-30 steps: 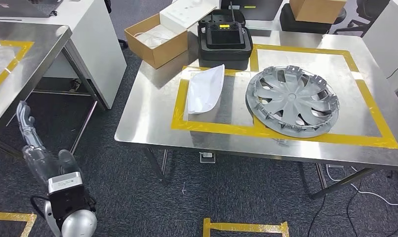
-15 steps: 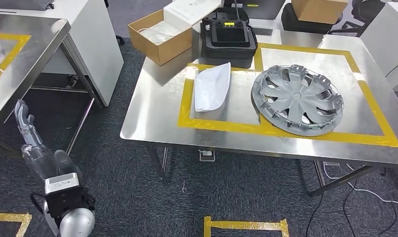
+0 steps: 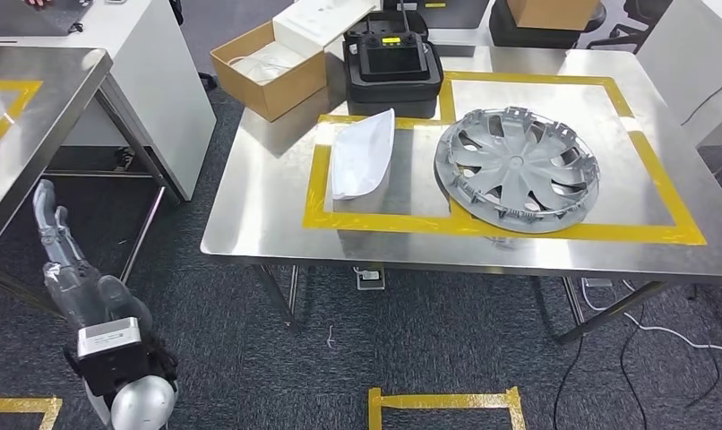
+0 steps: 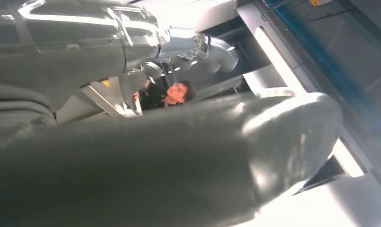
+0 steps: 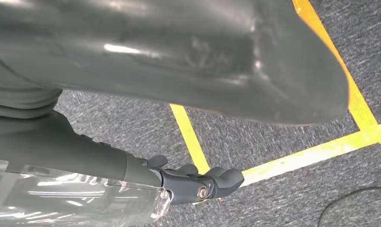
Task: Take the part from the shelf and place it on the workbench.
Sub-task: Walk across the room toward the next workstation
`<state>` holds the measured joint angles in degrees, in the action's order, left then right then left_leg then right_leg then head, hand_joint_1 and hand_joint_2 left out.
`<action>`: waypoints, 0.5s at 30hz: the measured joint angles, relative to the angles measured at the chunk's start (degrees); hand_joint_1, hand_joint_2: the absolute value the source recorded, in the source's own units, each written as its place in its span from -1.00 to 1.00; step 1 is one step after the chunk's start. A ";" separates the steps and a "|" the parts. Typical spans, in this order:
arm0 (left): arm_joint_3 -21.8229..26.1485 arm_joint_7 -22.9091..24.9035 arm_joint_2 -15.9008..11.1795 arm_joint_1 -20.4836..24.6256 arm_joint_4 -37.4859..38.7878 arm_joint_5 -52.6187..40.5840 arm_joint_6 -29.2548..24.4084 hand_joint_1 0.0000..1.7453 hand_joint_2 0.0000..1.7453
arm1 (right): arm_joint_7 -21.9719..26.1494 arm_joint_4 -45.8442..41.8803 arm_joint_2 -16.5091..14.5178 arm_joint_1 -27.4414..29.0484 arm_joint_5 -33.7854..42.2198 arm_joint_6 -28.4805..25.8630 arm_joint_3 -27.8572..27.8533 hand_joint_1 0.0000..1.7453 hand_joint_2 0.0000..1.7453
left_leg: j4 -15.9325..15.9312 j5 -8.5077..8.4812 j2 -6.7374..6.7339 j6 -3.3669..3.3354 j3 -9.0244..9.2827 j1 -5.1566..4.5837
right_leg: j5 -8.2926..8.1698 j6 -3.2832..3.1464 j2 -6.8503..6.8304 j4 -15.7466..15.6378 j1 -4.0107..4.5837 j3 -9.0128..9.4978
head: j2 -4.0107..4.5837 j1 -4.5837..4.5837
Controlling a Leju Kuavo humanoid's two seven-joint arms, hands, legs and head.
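Your left hand (image 3: pixel 57 246) hangs low beside the near-left desk, fingers apart and holding nothing; your right hand (image 5: pixel 198 182), curled over the carpet, holds nothing either. With the round silver plastic wheel cover (image 3: pixel 516 168) and white curved panel (image 3: pixel 362 154) already lying on the taped steel desk (image 3: pixel 250 235), you risk grabbing the wrong part.

Cardboard box (image 3: pixel 554 11) — cut off by edge

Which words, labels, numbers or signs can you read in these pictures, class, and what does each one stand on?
No text can be read in any view.
The lit yellow display on the black controller in its case: too small and blurred to read.
White box lid: faint marks, unreadable.
White tag on the left wrist behind the robot hand: blurred, nothing legible.
Wheel cover and white part: no lettering visible.
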<state>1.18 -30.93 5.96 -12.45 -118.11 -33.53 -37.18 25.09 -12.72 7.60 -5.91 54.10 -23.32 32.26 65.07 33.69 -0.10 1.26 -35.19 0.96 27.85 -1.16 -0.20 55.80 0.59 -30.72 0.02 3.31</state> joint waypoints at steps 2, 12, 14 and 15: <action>0.00 -0.14 -0.02 0.02 0.20 0.04 0.00 -1.00 -1.00 | 0.00 0.00 -0.03 0.05 -0.02 0.01 0.00 -1.00 -1.00 | 6.56 3.02 0.25 0.25 -3.06 0.06 | -0.07 -0.19 0.25 0.01 0.03 -0.11 | 0.00 0.03; -0.21 -0.22 -0.24 0.13 0.76 0.07 0.00 -1.00 -1.00 | -0.01 0.00 -0.08 0.12 -0.09 0.07 0.02 -1.00 -1.00 | -5.36 -3.54 1.64 -1.20 2.95 0.10 | 1.09 1.83 2.10 2.37 -0.14 -1.14 | 0.00 -0.04; -0.33 -0.22 -0.28 0.17 0.76 0.10 0.00 -1.00 -1.00 | -0.01 0.00 -0.04 0.06 -0.07 0.09 0.02 -1.00 -1.00 | -5.52 -3.72 1.04 -1.72 2.95 0.34 | 2.79 2.47 1.63 4.77 -0.25 -2.20 | 0.00 -0.25; -0.36 -0.22 -0.31 0.18 0.76 0.11 0.00 -1.00 -1.00 | 0.00 0.00 -0.02 0.01 -0.05 0.10 0.01 -1.00 -1.00 | -5.53 -3.74 0.67 -1.87 2.92 0.40 | 4.45 2.85 1.23 7.61 -0.36 -3.49 | 0.00 -0.35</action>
<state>0.82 -31.15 5.66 -12.27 -117.35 -33.42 -37.18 25.08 -12.72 7.58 -5.90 54.05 -23.22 32.27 59.54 29.94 0.57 -0.61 -32.26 1.36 32.31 1.69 1.03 63.41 0.23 -34.22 0.02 2.96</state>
